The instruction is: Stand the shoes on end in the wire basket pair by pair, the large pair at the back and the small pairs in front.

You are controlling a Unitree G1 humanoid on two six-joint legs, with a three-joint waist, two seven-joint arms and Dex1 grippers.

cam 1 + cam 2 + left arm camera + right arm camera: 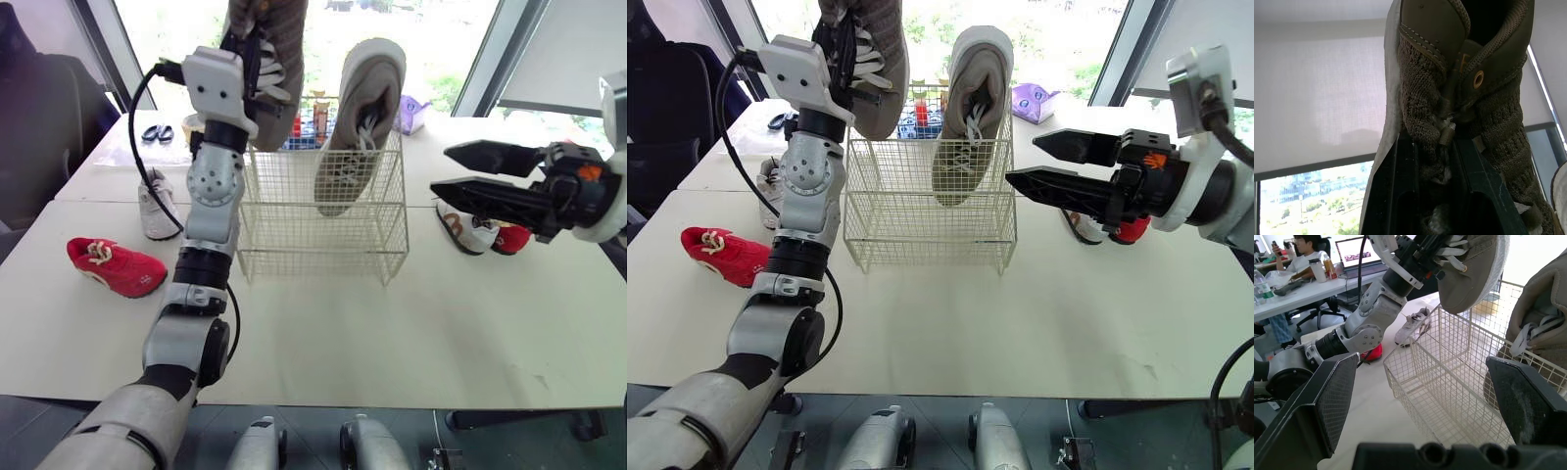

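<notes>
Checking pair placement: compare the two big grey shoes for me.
The held shoe hangs in the left gripper above the wire basket; the basket shoe stands on end inside it. The held shoe is over the left side, the basket shoe at the right. Both are large, grey-brown, white-laced.

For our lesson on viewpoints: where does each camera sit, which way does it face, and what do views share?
Eye views: on the head, looking forward and down at the wire basket; the left arm and right arm show.
Left wrist view: looks up along the left gripper, shut on the raised shoe.
Right wrist view: looks between the fingers of the open right gripper across the basket.
Shared: every view shows the raised shoe.
</notes>
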